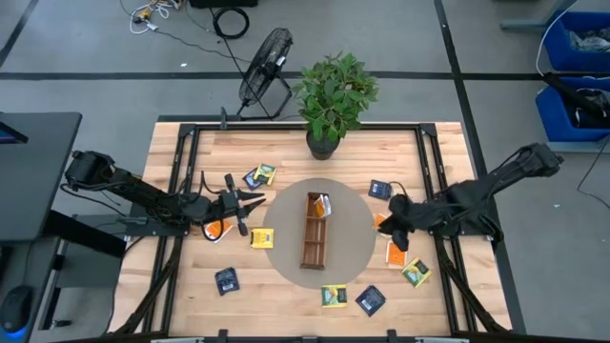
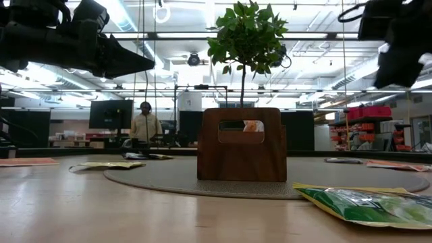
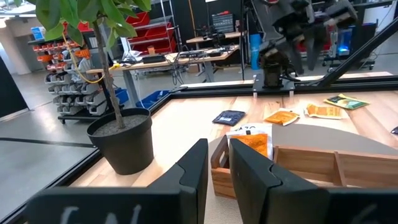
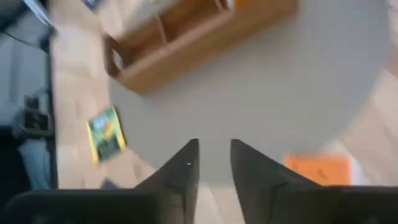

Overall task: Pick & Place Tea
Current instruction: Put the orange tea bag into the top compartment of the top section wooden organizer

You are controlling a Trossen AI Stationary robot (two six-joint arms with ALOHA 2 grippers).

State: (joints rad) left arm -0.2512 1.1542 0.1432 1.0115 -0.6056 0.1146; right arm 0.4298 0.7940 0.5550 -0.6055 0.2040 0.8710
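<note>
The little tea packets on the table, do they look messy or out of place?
Yes. Only one orange square tea sachet stands in the long brown wooden tray; the others lie scattered flat around it at odd angles, like the yellow one on the round grey mat's edge. Nothing looks torn or spilled.

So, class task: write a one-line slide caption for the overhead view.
Two arms flank a wooden tray on a round mat, tea sachets scattered around it.
</note>
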